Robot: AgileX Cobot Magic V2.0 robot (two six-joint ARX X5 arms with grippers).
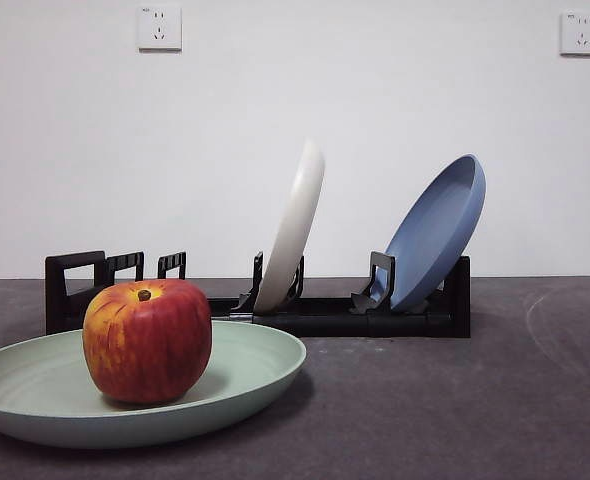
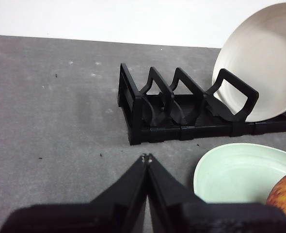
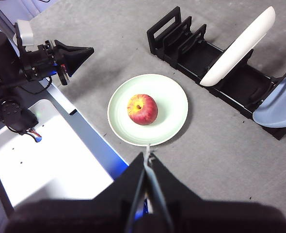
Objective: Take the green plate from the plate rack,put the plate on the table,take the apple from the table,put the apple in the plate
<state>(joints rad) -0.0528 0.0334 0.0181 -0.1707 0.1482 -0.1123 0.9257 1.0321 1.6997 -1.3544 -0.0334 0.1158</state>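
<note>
Pale sage-green plastic-looking dish, that's the green plate (image 1: 265,365), lying flat on the table (image 1: 455,400) just in front of the plate rack (image 1: 355,315). The apple (image 1: 147,340) sits right in the middle of it, stem dimple up (red with yellow-orange streaks, pretty glossy).

The rack holds two more plates: a cream-white plate (image 1: 293,230) leaning in a middle slot and a blue plate (image 1: 437,230) tilted in the end slot. The holders at the handle-loop end have nothing in them.

No readable writing anywhere. Two wall sockets (image 1: 160,27) on the white wall behind, no labels I can make out.

Hidden stuff: from the front the apple and plate cover part of the rack's handle end, and the plate's near-left edge runs out of the picture. In the left wrist view only a sliver of the apple shows at the corner.

Left gripper (image 2: 146,158) hangs above bare table beside the rack's handle end, jaws pressed together, holding nothing. Right gripper (image 3: 148,156) is up high over the plate's rim, jaws closed too, empty.
</note>
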